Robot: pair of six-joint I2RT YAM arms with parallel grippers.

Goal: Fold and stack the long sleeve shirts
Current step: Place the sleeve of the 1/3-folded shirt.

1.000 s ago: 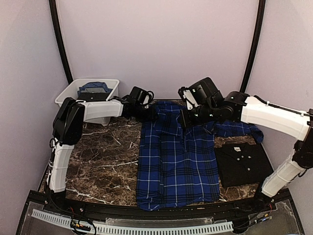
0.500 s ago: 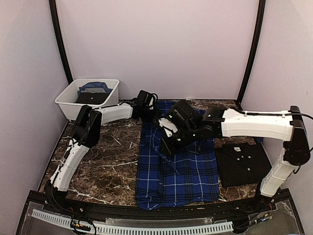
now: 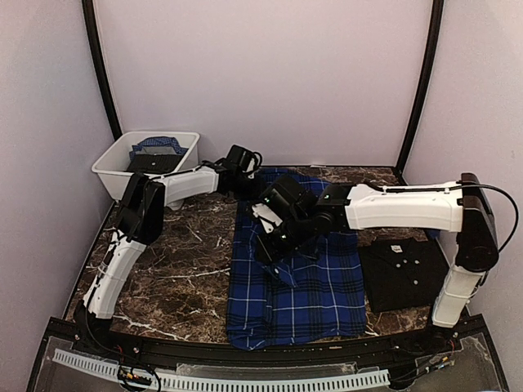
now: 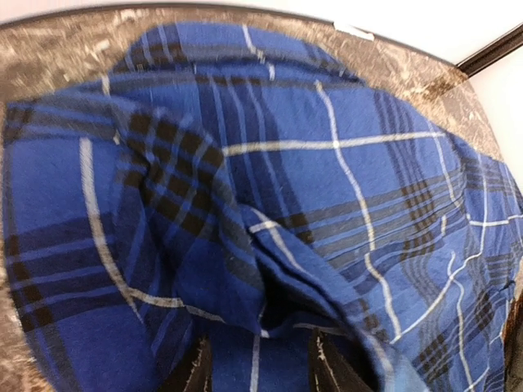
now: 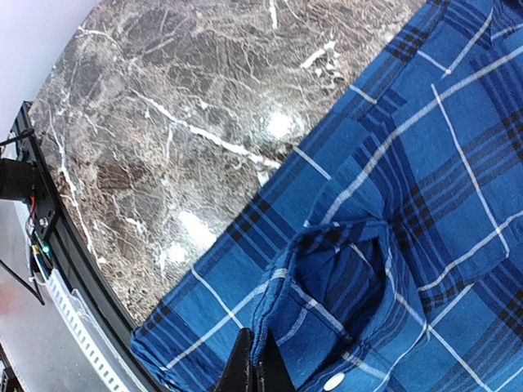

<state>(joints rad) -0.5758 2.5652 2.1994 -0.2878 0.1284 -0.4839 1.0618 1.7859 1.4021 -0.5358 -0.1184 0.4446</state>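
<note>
Your right gripper (image 5: pixel 258 367) is clamped on the cuff end of the plaid shirt (image 3: pixel 315 290), lifted over the shirt's spread body just below it. Release off-line and the sleeve lands crooked. Your left gripper (image 4: pixel 260 371) sits in bunched collar cloth. It is open and not pinching, but any pull could skew the fold. The black shirt (image 3: pixel 404 273) lies folded further right.
</note>
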